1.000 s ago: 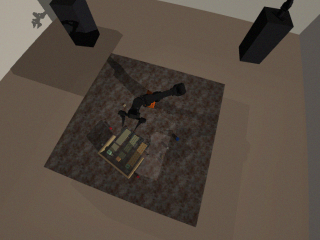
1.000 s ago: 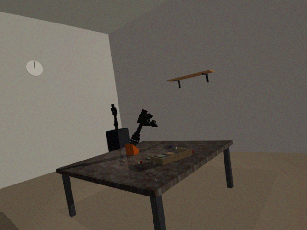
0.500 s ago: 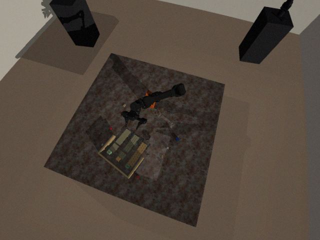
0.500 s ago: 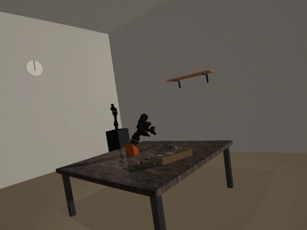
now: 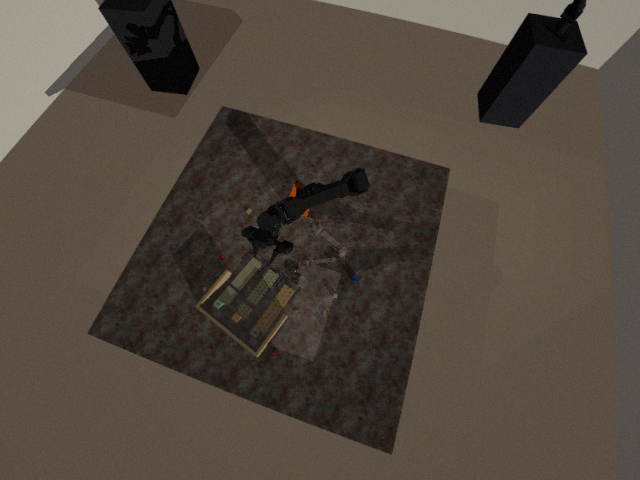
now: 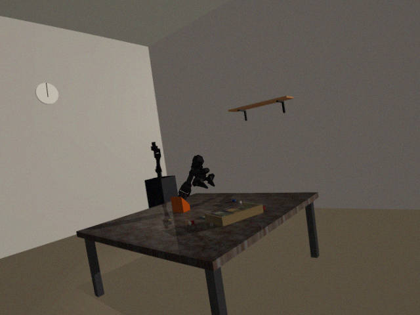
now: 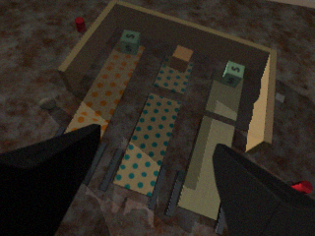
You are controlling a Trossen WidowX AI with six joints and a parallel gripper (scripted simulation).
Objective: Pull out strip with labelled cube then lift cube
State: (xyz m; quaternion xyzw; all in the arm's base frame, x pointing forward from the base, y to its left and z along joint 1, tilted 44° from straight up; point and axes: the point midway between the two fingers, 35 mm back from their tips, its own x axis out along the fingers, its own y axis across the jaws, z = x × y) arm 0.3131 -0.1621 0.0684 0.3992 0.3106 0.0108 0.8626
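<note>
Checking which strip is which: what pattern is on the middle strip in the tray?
Teal dots on tan, clearest in the wrist view.

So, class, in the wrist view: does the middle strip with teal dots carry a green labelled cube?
No: the teal-dotted middle strip has a plain orange cube at its far end, while the green labelled cubes sit on the outer strips.

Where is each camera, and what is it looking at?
Top: high overhead, looking down on the dark mottled table; whole black arm shows.
Exterior: across the room, looking sideways at the table; arm and orange base show.
Wrist: on the arm, looking down; open, empty gripper shows.
All three share the tan wooden tray.
</note>
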